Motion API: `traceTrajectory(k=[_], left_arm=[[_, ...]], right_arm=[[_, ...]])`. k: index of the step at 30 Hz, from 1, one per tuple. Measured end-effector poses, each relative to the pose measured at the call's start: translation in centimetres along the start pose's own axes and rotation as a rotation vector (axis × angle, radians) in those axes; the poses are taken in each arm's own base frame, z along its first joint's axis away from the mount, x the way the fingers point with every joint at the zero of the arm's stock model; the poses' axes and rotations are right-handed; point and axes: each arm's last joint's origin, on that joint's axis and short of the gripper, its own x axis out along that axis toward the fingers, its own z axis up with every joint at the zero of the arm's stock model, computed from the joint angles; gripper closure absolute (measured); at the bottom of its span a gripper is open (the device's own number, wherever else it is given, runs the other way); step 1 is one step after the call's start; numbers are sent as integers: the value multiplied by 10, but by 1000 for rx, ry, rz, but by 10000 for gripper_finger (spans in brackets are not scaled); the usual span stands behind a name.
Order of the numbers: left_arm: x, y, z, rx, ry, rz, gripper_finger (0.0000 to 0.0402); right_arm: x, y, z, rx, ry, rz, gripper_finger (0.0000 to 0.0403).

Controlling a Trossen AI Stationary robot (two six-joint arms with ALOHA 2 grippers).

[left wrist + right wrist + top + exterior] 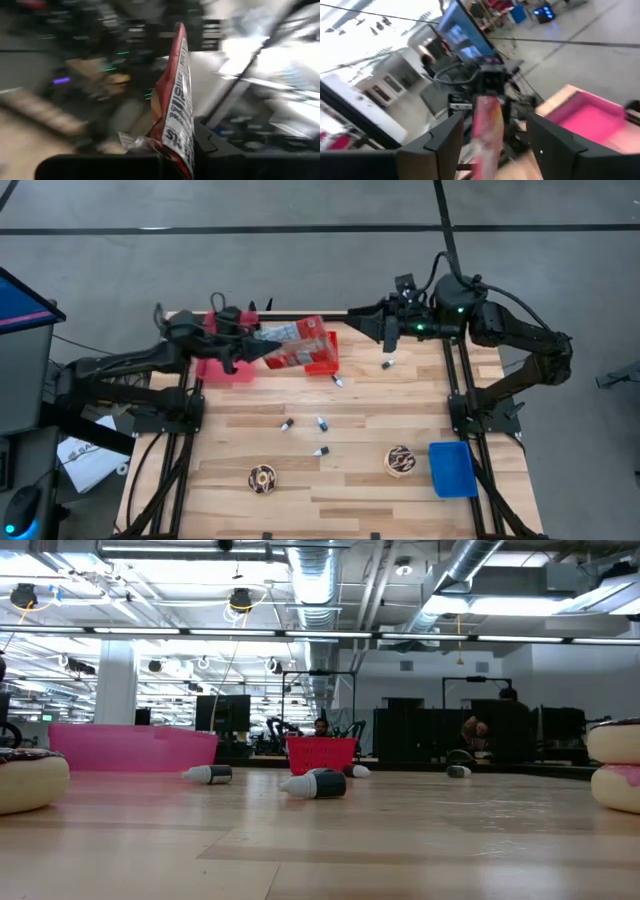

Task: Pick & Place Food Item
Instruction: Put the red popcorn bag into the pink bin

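From overhead I see my left gripper (262,352) over the far left part of the table (350,480), clamped tight on one end of the snack bag (295,345). The bag is red and silver, stretched out sideways in the air between the two arms, above the red basket (322,365) and just beside the pink bin (225,368). In the left wrist view the bag (175,105) stands edge-on right in front of me, its crimped end pinched between my two dark fingers (220,150); the background there is smeared, so I read nothing more from it.

My right gripper (355,313) sits at the far edge of the table, a little apart from the bag's other end. Its jaws stand wide in the right wrist view, with the bag (487,127) hanging in the gap and neither finger (442,140) touching it. So the bag is in the left gripper alone.

On the table nearer to me: three donuts, two stacked beside the blue tray (452,468), one dark-topped (263,478) farther left. Several small bottle-like pieces (321,423) lie scattered across the middle. From table level I see the pink bin (130,748), the red basket (322,754) and those small pieces (318,784) lying on their sides; no arm shows there.
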Motion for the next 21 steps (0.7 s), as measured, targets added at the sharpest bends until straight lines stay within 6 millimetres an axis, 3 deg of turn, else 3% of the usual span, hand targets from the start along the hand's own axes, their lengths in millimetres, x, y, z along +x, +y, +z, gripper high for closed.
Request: traceTrajectory(k=[7, 11, 15, 21], left_arm=[[-69, -4, -10, 25, 100, 488, 390], [-93, 2, -25, -13, 198, 734, 390], [-95, 14, -37, -15, 288, 978, 391], [-68, 31, -32, 102, 293, 1244, 391]], right_arm=[[-6, -14, -15, 1, 129, -192, 189], [-7, -19, -20, 15, 181, -243, 189], [-7, -23, -22, 28, 197, -279, 191], [-7, -29, -18, 38, 186, -307, 200]])
